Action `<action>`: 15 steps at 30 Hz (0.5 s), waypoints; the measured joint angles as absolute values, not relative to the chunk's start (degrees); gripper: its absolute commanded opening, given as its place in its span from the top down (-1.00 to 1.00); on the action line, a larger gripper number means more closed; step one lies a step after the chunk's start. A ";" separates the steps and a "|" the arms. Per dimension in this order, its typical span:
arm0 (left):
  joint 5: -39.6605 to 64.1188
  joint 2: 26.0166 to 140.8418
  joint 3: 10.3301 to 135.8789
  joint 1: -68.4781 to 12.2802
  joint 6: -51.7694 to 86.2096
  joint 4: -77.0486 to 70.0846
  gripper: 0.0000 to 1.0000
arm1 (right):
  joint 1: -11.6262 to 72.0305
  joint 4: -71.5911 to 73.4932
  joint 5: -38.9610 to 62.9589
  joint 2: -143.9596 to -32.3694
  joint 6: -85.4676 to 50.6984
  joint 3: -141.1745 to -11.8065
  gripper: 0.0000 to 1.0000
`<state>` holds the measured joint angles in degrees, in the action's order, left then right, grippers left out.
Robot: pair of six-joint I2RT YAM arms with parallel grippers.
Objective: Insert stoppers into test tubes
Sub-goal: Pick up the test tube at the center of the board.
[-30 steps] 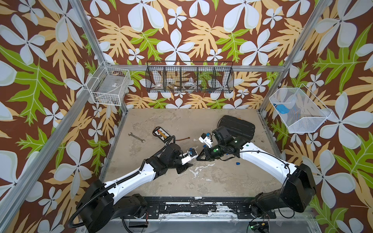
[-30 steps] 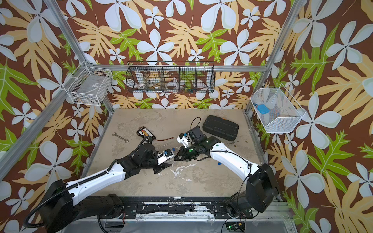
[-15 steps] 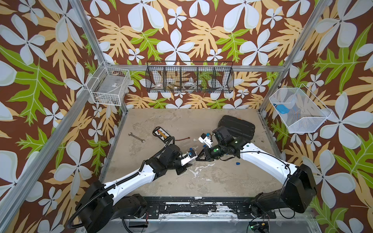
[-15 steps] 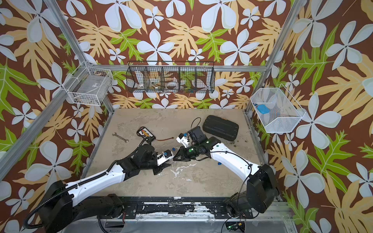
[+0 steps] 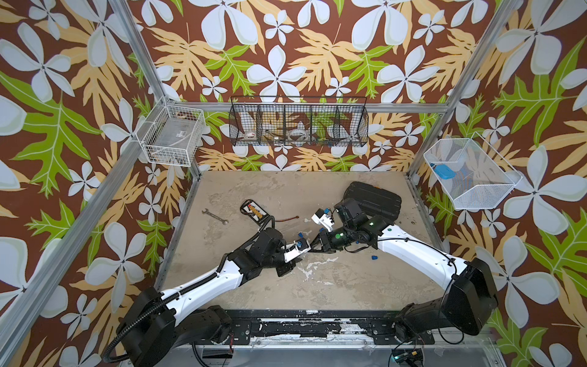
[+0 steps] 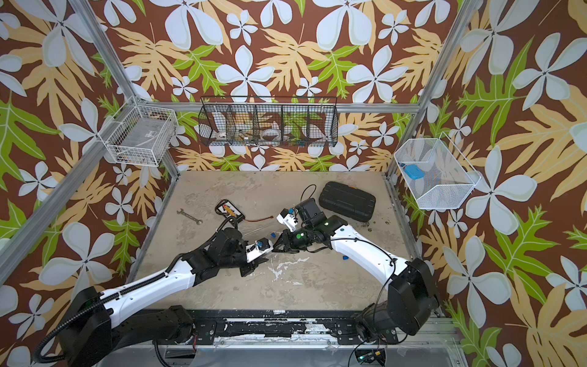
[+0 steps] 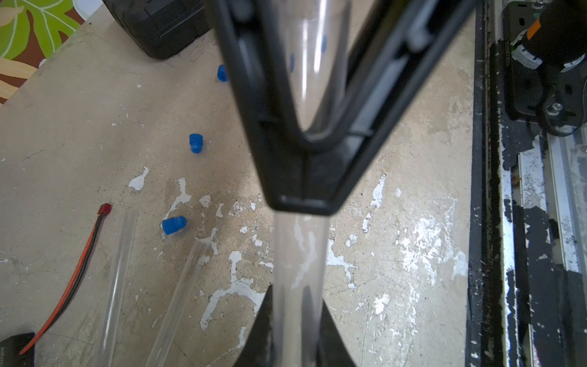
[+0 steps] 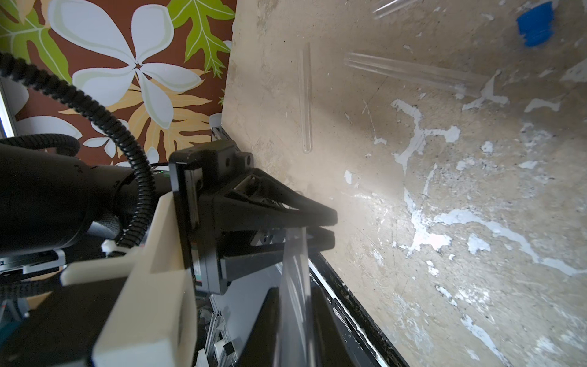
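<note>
Brown floral wallpaper point(image 5: 286, 47) walled a scuffed beige tabletop point(image 5: 349, 286); a black wire basket point(image 5: 352, 133) hung above its far edge.

Wrench point(image 5: 215, 216) left of battery pack point(image 5: 255, 210), case point(image 5: 374, 198) at back right, stopper point(image 5: 374, 257) just beside right arm point(image 5: 413, 254)

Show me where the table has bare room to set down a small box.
Free: the near strip of table along the front rail; the far strip between the back wall and the wrench. Crowded: the middle, where the left gripper and right gripper meet over loose test tubes and stoppers.
</note>
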<state>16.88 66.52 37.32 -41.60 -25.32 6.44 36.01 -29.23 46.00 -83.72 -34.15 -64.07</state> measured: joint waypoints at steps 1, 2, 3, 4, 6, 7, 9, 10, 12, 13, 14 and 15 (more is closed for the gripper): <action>16.34 66.32 37.19 -41.56 -25.34 6.09 1.00 | 36.01 -29.30 46.33 -83.72 -34.22 -63.90 0.15; 16.34 66.11 37.04 -41.52 -25.34 5.80 1.00 | 36.03 -29.36 46.52 -83.72 -34.20 -63.86 0.06; 16.03 66.00 36.88 -41.50 -25.34 5.69 1.00 | 36.01 -29.36 46.65 -83.72 -34.22 -63.86 0.00; 15.75 65.89 36.71 -41.50 -25.36 5.41 1.00 | 36.01 -29.34 46.68 -83.68 -34.26 -63.92 -0.07; 15.27 65.71 36.49 -41.50 -25.50 5.30 1.00 | 35.81 -29.34 46.65 -83.33 -34.30 -64.47 -0.15; 15.09 65.63 36.36 -41.50 -25.54 5.15 1.00 | 35.48 -29.17 46.59 -82.91 -34.30 -64.77 -0.16; 14.41 65.54 36.25 -41.50 -25.54 4.64 1.00 | 34.13 -28.86 46.06 -81.58 -34.39 -65.01 -0.18; 13.63 65.56 36.21 -41.50 -25.54 4.45 1.00 | 33.28 -28.53 45.54 -80.77 -34.41 -65.01 -0.19; 13.30 65.58 36.05 -41.50 -25.06 3.90 1.00 | 31.22 -27.88 43.83 -78.70 -33.98 -64.71 -0.17; 12.51 65.69 36.03 -41.50 -24.53 3.66 1.00 | 30.13 -27.77 42.44 -77.54 -33.28 -64.49 -0.17; 11.86 65.93 36.03 -41.50 -23.73 3.27 1.00 | 29.21 -27.88 40.73 -76.49 -32.34 -64.27 -0.17; 11.40 66.35 36.03 -41.50 -22.74 2.87 1.00 | 28.47 -27.90 38.70 -75.53 -31.20 -64.03 -0.17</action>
